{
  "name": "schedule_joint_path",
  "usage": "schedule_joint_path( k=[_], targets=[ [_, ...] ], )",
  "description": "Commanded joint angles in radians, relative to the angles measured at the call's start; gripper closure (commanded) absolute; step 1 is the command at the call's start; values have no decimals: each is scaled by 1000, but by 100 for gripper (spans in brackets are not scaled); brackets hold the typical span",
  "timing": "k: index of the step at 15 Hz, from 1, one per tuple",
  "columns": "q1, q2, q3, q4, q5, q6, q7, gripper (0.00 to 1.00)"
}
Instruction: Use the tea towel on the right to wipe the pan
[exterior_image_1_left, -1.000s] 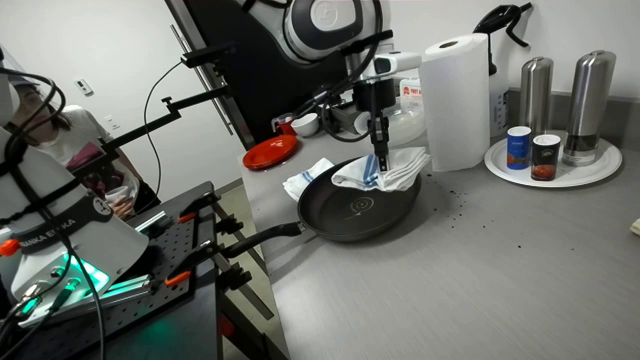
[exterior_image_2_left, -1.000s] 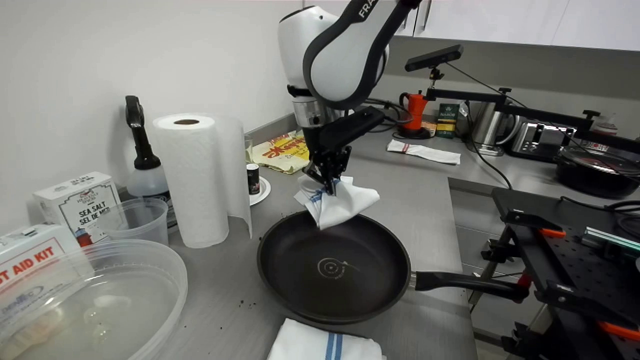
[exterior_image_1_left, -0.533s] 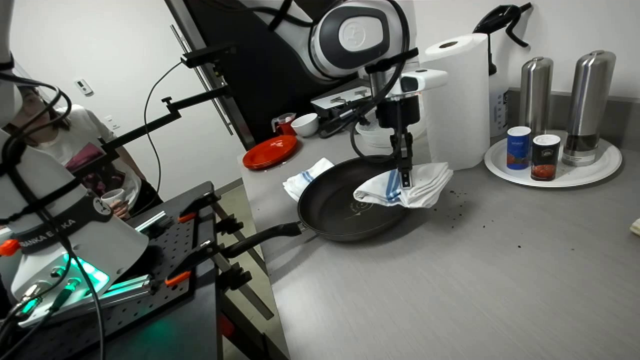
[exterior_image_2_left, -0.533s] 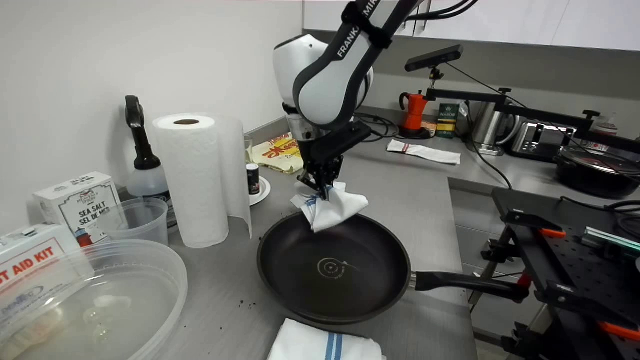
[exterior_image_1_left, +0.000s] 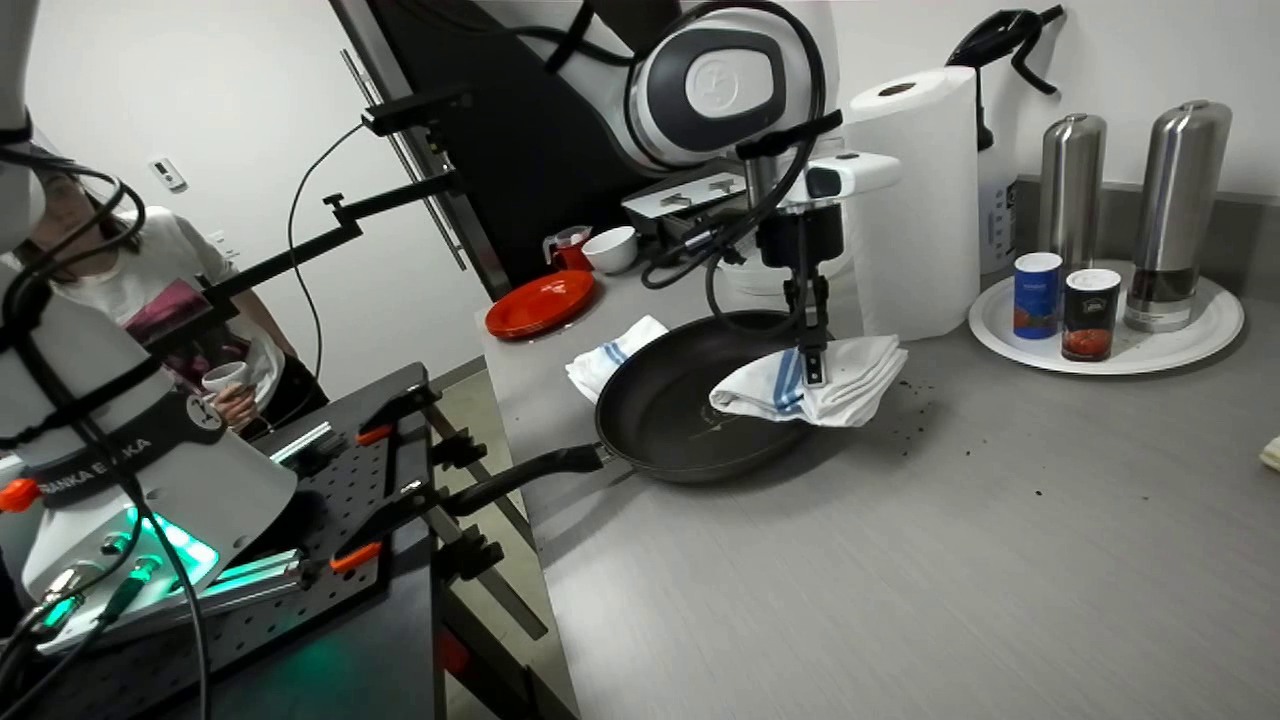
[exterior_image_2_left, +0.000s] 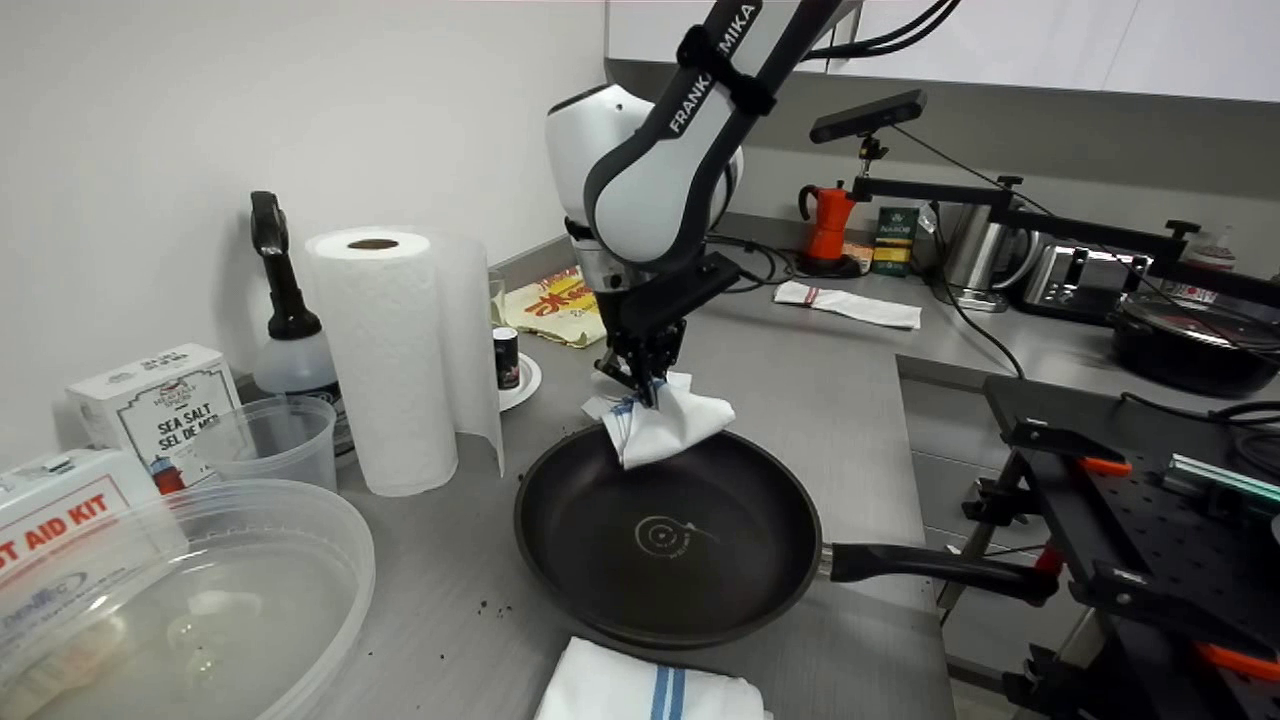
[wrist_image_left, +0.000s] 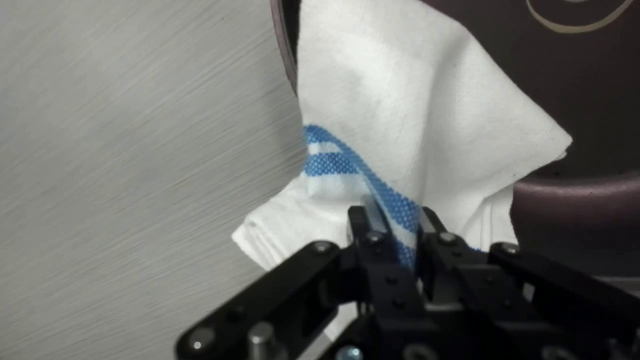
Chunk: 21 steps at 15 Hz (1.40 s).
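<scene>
My gripper (wrist_image_left: 392, 219) is shut on a folded part of the tea towel (wrist_image_left: 370, 85), white with blue stripes, whose striped fold is pinched between the fingers. The towel's loose folds spread out below the fingertips. In both exterior views the dark pan (exterior_image_2_left: 660, 590) rests on the counter, with its long black handle (exterior_image_1_left: 530, 478) reaching past the counter edge. The towel (exterior_image_1_left: 855, 385) hangs across the pan's rim, partly over the inside and partly outside above the counter. Whether its underside touches the pan is hidden.
Another folded white cloth with blue stripes (exterior_image_2_left: 650, 690) lies beside the pan. A paper-towel roll (exterior_image_1_left: 915, 210) stands close to the arm. Nearby are a white plate (exterior_image_1_left: 1190, 352) with shakers and mills, a clear bowl (exterior_image_2_left: 362, 560) and red plates (exterior_image_1_left: 540, 305). Dark crumbs dot the counter.
The gripper and held towel have moved across the pan toward its rim and sunk lower, mostly in the earlier half second. The pan has not moved.
</scene>
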Motion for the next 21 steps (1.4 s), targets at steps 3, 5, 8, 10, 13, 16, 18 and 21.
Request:
schedule_joint_path(
  k=[3, 5, 8, 10, 13, 16, 18, 21],
  targets=[
    [45, -19, -3, -45, 12, 8, 22, 97],
    [58, -21, -7, -66, 9, 21, 32, 97],
    [68, -18, -10, -83, 13, 28, 52, 97],
    [75, -12, -21, -90, 9, 34, 71, 97],
    [78, -2, -42, -89, -1, 34, 90, 97],
    [75, 7, -63, -71, -10, 25, 95, 97],
    [69, 12, -72, -61, -10, 18, 94, 97],
    [64, 14, -75, -55, -7, 13, 87, 97]
  ],
)
